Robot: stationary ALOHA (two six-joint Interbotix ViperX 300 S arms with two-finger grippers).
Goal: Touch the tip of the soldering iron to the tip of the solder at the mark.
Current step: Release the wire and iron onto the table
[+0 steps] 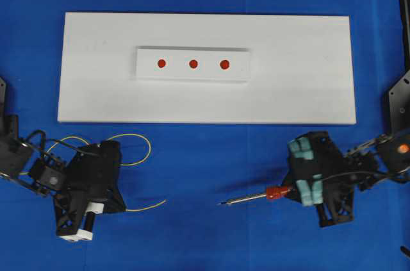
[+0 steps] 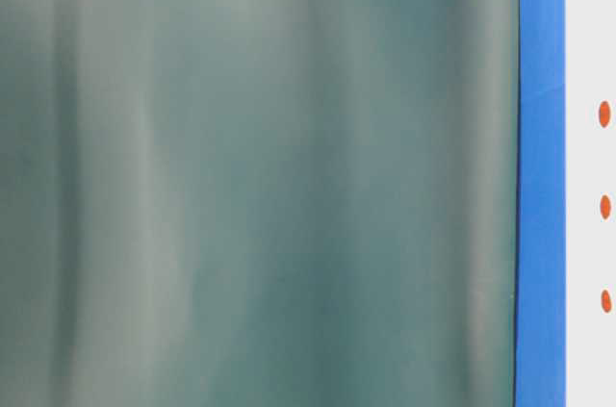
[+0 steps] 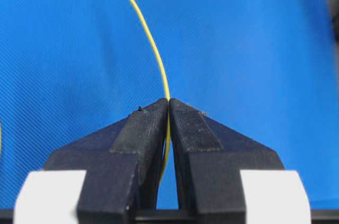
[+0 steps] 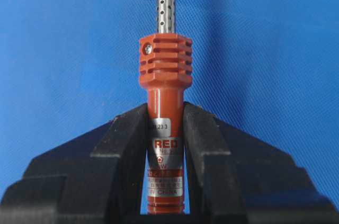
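left jaws pinched the thin yellow-green solder wire (image 3: pixel 153 49), right jaws clamped the red-handled soldering iron (image 4: pixel 165 102); the whippy wire tip could easily miss the red marks (image 1: pixel 193 63).

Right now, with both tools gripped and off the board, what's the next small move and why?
Probably bring both tips in over the white board toward one red mark. The left gripper is shut on the solder and the right gripper on the soldering iron, yet in the overhead view both tips sit over blue cloth, apart, short of the marks.
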